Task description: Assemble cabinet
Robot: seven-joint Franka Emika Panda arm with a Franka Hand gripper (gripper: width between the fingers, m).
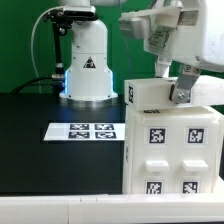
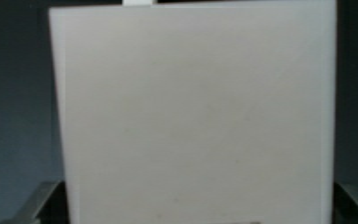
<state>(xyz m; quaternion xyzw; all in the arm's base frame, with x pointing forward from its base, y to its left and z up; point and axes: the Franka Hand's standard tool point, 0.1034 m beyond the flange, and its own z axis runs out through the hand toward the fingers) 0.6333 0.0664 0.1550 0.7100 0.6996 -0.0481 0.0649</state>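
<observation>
The cabinet point(image 1: 172, 140) is a white box with several black-and-white tags on its near face. It stands at the exterior view's right, near the table's front edge. My gripper point(image 1: 183, 92) reaches down from above onto a separate white block on top of it. In the wrist view a plain white face of this block point(image 2: 190, 110) fills most of the picture. My gripper point(image 2: 194, 216) has this white part between its jaws, with a dark finger point(image 2: 41, 205) against each side edge. The fingertips are mostly hidden.
The marker board point(image 1: 84, 131) lies flat on the black table, to the exterior view's left of the cabinet. The white robot pedestal point(image 1: 88, 62) with a triangle sticker stands behind it. A black cable runs along the back left.
</observation>
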